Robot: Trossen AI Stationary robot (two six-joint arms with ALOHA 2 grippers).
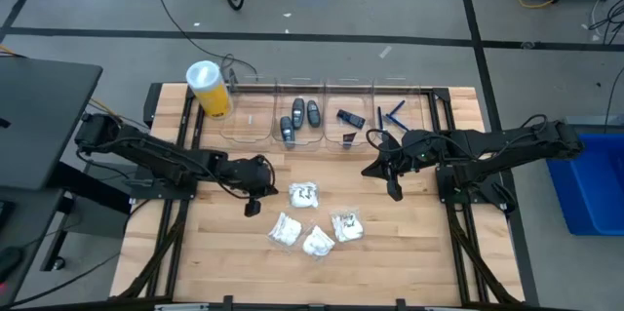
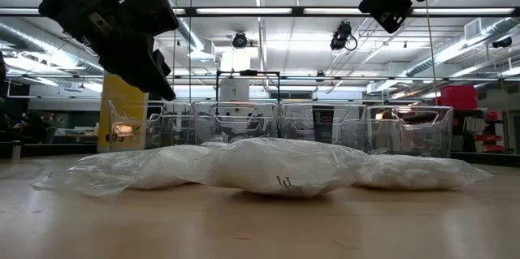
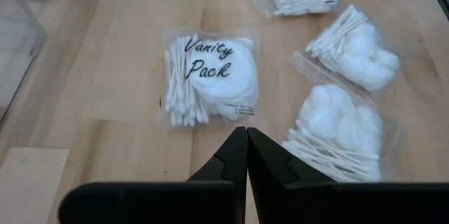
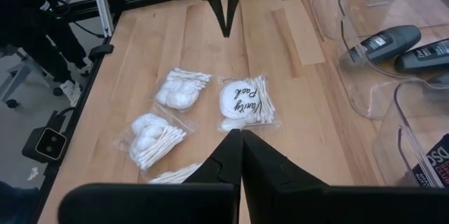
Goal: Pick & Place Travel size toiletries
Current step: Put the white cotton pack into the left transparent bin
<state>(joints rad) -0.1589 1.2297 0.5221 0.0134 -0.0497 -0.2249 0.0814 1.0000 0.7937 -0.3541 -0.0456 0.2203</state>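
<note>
Several white plastic packets lie flat in the middle of the table: one marked "Vanity Pack" [image 1: 305, 194] [image 3: 210, 76] and others [image 1: 284, 229] [image 1: 318, 243] [image 1: 348, 226]. My left gripper [image 1: 253, 209] [image 3: 245, 140] hovers shut just left of them, its tips pointing at the marked packet and clear of the table [image 2: 158, 84]. My right gripper [image 1: 394, 192] [image 4: 235, 136] hangs shut, higher up, to the right of the packets. Dark grey pieces [image 1: 302, 116] and blue razors [image 1: 392, 113] lie in clear bins at the far edge.
A row of clear plastic bins [image 1: 255, 126] stands along the far edge. A tall yellow cylinder with a white lid [image 1: 210, 89] stands at their left end. Bare wood lies near the front edge [image 1: 322, 282] and to either side of the packets.
</note>
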